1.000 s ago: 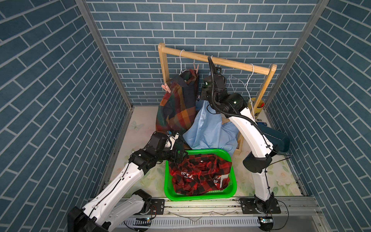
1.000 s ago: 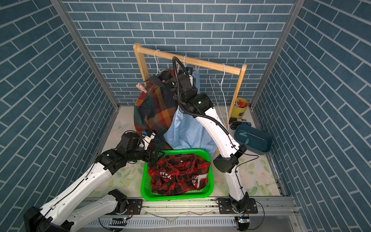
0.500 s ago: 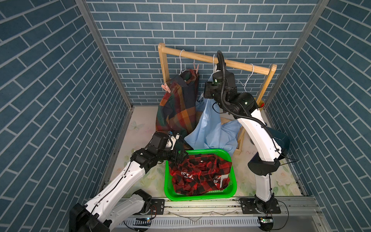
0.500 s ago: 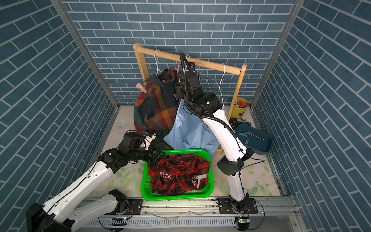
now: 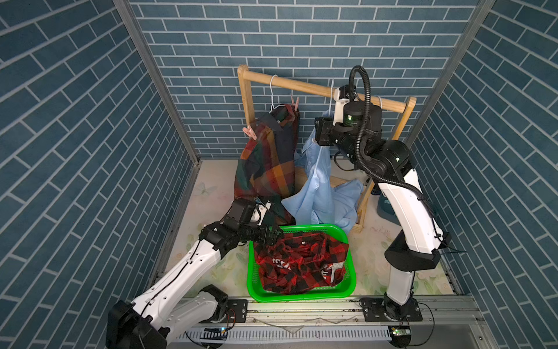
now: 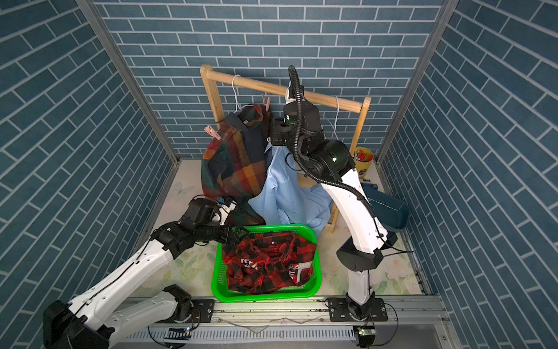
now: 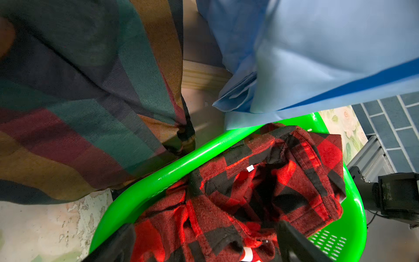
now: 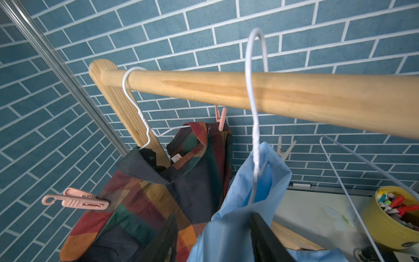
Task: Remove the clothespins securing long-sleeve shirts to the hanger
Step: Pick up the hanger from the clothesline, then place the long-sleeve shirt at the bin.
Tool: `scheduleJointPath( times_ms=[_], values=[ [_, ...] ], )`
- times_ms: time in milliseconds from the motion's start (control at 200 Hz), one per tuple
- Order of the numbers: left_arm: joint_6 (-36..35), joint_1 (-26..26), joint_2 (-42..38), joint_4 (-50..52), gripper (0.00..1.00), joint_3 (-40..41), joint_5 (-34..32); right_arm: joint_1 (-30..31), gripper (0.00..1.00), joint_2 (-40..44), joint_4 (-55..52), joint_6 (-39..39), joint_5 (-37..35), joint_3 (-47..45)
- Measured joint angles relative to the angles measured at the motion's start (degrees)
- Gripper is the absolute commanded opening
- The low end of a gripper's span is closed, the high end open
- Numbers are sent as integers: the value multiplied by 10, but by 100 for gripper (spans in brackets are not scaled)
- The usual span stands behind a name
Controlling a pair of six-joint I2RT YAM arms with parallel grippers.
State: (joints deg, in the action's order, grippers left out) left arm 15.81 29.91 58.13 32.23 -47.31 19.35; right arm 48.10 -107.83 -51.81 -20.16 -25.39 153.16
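Clothespins (image 8: pixel 76 202) in pink clip the plaid shirt (image 8: pixel 140 204); pale clothespin (image 8: pixel 283 150) (right wrist view only) half-hidden behind the light blue shirt (image 8: pixel 274 174), which the right gripper (image 8: pixel 213 217) pinches. Left gripper (image 7: pixel 205 226) gapes wide over red check shirt (image 7: pixel 260 181).

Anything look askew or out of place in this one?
Yes: the light blue shirt hangs slumped and bunched on its white hanger, its lower part crumpled on the floor behind the green basket.

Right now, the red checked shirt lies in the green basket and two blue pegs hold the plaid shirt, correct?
The pegs are pink, not blue; the right wrist view shows both on the plaid shirt. The red checked shirt is in the green basket.
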Motion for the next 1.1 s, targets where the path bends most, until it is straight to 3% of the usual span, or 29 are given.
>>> scheduleJointPath(
  times_ms=[475, 840, 1100],
  values=[
    [-2, 0, 10, 0, 100, 0, -6, -2, 0, 50, 0, 32, 82, -23],
    [-3, 0, 17, 1, 100, 0, -8, 4, 0, 158, 7, 36, 129, -176],
    [-4, 0, 17, 0, 100, 0, -7, 4, 0, 153, 4, 41, 193, -149]
  ],
)
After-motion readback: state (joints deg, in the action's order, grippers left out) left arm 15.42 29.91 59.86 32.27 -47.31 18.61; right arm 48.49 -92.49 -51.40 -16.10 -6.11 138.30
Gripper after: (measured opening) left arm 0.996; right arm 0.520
